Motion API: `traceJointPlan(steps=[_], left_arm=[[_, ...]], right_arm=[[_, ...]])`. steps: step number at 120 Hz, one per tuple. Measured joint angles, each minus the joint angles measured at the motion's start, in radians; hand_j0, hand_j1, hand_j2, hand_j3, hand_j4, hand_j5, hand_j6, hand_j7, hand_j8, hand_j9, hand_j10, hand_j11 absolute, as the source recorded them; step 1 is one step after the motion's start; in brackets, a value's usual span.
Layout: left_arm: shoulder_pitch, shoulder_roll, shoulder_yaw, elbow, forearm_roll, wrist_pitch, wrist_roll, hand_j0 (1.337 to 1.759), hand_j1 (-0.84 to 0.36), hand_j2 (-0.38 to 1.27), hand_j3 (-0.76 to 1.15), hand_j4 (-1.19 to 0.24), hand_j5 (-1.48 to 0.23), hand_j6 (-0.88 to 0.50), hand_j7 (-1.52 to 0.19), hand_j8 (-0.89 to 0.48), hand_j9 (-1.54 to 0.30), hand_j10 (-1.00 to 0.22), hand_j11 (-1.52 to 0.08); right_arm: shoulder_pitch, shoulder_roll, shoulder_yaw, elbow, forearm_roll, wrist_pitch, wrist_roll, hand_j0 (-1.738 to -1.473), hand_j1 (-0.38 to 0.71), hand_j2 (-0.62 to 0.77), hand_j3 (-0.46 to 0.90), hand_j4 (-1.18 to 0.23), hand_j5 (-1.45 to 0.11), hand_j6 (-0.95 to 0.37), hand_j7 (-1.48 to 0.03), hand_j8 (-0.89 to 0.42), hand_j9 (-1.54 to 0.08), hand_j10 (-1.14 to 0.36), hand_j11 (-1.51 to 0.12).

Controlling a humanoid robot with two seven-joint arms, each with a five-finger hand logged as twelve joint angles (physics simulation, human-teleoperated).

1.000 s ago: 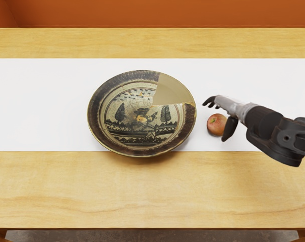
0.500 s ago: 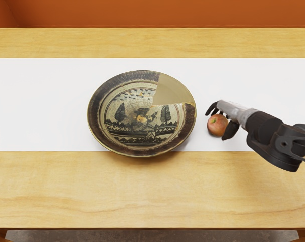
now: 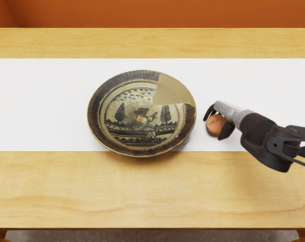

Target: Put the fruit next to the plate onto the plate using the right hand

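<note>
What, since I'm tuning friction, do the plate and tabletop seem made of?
Plate: probably glazed ceramic, judging by its dark, slightly glossy rim and painted trees; one tan wedge looks unpainted. Tabletop: light wood, matte, with visible grain streaks.

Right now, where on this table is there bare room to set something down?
The white runner left of the plate is bare to the picture's edge, and so is the wooden strip of table along the near side. It is tight right of the plate, where the right hand curls round the apple.
</note>
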Motion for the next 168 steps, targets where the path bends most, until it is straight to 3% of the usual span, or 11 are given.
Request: traceJointPlan(steps=[47, 85, 125, 146, 168], left_arm=[[0.0, 0.0, 0.0, 0.0, 0.0, 0.0, 0.0, 1.658, 0.35, 0.0, 0.0, 0.0, 0.0, 0.0, 0.0, 0.0, 0.0, 0.0, 0.0], [0.0, 0.0, 0.0, 0.0, 0.0, 0.0, 0.0, 1.658, 0.35, 0.0, 0.0, 0.0, 0.0, 0.0, 0.0, 0.0, 0.0, 0.0, 0.0], [0.0, 0.0, 0.001, 0.0, 0.0, 0.0, 0.0, 1.658, 0.35, 0.0, 0.0, 0.0, 0.0, 0.0, 0.0, 0.0, 0.0, 0.0, 0.0], [0.0, 0.0, 0.001, 0.0, 0.0, 0.0, 0.0, 1.658, 0.35, 0.0, 0.0, 0.0, 0.0, 0.0, 0.0, 0.0, 0.0, 0.0, 0.0], [0.0, 0.0, 0.001, 0.0, 0.0, 0.0, 0.001, 1.658, 0.35, 0.0, 0.0, 0.0, 0.0, 0.0, 0.0, 0.0, 0.0, 0.0, 0.0]], right_arm=[[-0.001, -0.019, 0.042, -0.007, 0.038, -0.001, 0.002, -1.653, 0.16, 0.15, 0.0, -0.59, -0.74, -0.43, -0.75, -0.4, -0.75, -0.51, -0.76], [0.02, -0.055, 0.2, -0.002, 0.067, 0.013, 0.002, -1.656, 0.17, 0.21, 0.0, -0.59, -0.8, -0.43, -0.79, -0.39, -0.8, -0.5, -0.81], [0.123, 0.14, 0.25, 0.004, 0.112, 0.025, 0.002, -1.658, 0.2, 0.28, 0.0, -0.58, -0.81, -0.43, -0.78, -0.38, -0.8, -0.5, -0.81], [0.091, 0.237, 0.24, -0.001, 0.112, 0.024, 0.003, -1.658, 0.22, 0.34, 0.0, -0.57, -0.82, -0.42, -0.78, -0.37, -0.81, -0.49, -0.81], [0.031, 0.274, 0.235, -0.016, 0.108, 0.022, 0.002, -1.658, 0.24, 0.4, 0.0, -0.56, -0.83, -0.42, -0.78, -0.37, -0.82, -0.49, -0.82]])
